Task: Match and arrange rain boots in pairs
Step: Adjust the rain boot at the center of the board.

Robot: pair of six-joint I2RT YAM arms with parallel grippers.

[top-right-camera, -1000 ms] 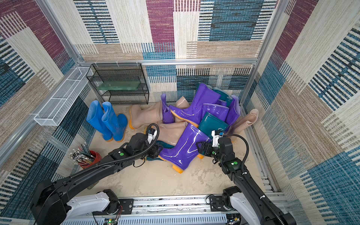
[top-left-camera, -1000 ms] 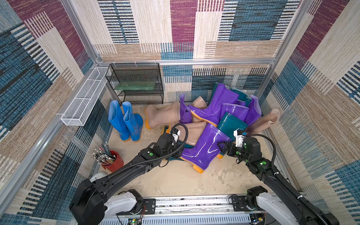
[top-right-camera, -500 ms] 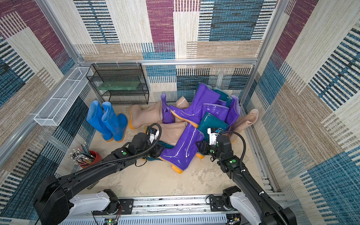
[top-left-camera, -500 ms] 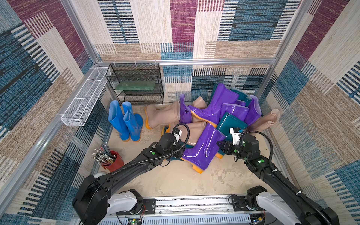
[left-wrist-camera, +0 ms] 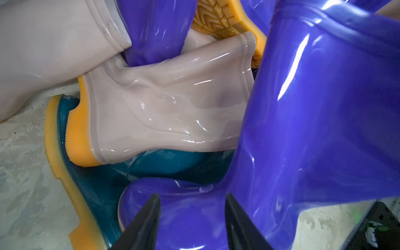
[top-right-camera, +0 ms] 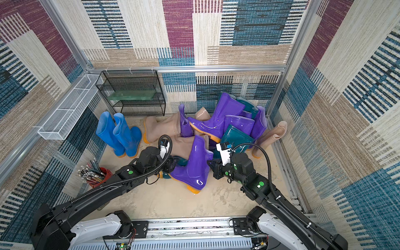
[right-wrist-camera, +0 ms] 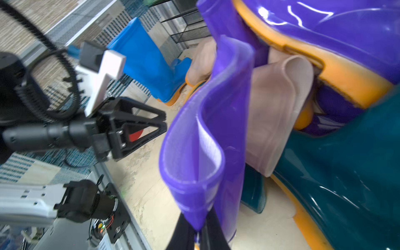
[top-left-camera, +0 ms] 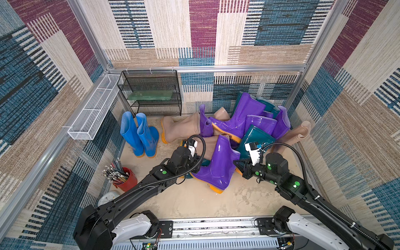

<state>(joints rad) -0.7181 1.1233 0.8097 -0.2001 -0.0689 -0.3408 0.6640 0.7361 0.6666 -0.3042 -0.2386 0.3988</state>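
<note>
Right jaws pinching purple boot (right-wrist-camera: 194,151) (orange-soled) cuff rim; left jaws spread, just beside its foot.

I see a purple boot (top-right-camera: 194,166) tilted at the boot pile's (top-right-camera: 216,123) near edge, my left gripper (top-right-camera: 173,162) just left of it and my right gripper (top-right-camera: 209,162) at its right. Two blue boots (top-right-camera: 118,134) stand upright at left.

Black mesh rack (top-left-camera: 149,76), white basket (top-left-camera: 92,113), red pen cup (top-left-camera: 130,184)
</note>
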